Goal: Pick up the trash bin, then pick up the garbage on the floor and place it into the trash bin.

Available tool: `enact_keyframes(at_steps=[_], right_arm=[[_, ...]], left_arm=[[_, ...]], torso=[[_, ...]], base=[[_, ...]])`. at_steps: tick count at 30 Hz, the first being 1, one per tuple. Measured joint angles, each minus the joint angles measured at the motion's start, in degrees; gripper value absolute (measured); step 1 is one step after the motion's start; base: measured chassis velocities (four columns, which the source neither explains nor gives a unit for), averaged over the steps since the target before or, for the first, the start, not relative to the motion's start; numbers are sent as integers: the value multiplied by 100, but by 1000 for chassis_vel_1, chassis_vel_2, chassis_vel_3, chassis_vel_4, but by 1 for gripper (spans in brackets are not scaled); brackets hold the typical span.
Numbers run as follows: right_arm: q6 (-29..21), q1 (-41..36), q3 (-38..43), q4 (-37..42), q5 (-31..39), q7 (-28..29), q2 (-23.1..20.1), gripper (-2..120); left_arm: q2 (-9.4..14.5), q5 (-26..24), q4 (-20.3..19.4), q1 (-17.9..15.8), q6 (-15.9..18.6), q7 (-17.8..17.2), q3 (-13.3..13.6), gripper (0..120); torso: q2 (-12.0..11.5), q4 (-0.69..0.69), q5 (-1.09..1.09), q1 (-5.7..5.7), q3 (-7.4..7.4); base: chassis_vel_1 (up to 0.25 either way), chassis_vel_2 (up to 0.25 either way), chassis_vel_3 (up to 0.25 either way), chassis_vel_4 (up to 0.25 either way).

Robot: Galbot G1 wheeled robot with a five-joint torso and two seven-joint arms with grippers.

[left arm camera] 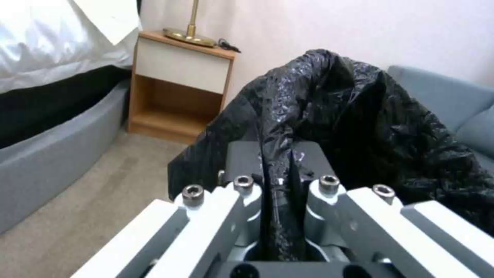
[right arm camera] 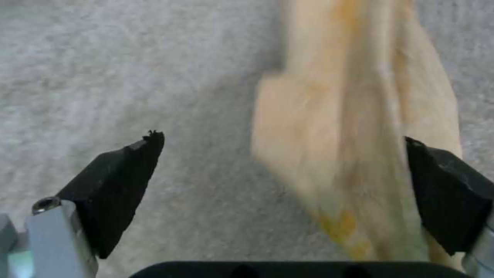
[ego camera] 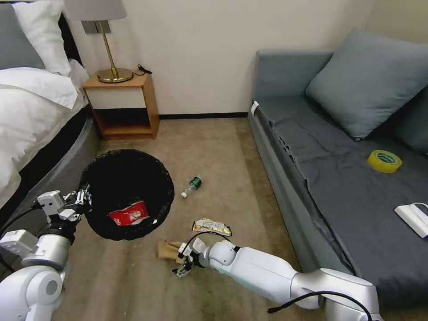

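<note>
Right end effector (right arm camera: 280, 170) straddles brown paper (right arm camera: 355, 127).

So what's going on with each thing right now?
Trash bin: held at its rim, tipped toward the camera.
Left gripper: shut on the bin's black bag rim.
Red carton: inside the bin.
Brown paper: on the carpet, between open fingers.
Right gripper: open, low over the paper.
Snack wrapper: flat on the carpet.
Bottle: lying on its side on the carpet.
</note>
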Motion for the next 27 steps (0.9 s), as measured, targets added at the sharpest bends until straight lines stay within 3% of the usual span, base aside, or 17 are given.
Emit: enact_keyframes(at_steps=[9,27], right_arm=[[226,-58,113,-522,-268,55,246,98],[448,-203,250,-741,-343,401,365,32]], left_arm=[[-27,2,41,-5,-23,14,-8,6],[-66,20,18,-12,-30,11,30,6]], torso=[[0,0,0,0,0],[0,0,0,0,0]], base=[[0,0,0,0],[0,0,0,0]])
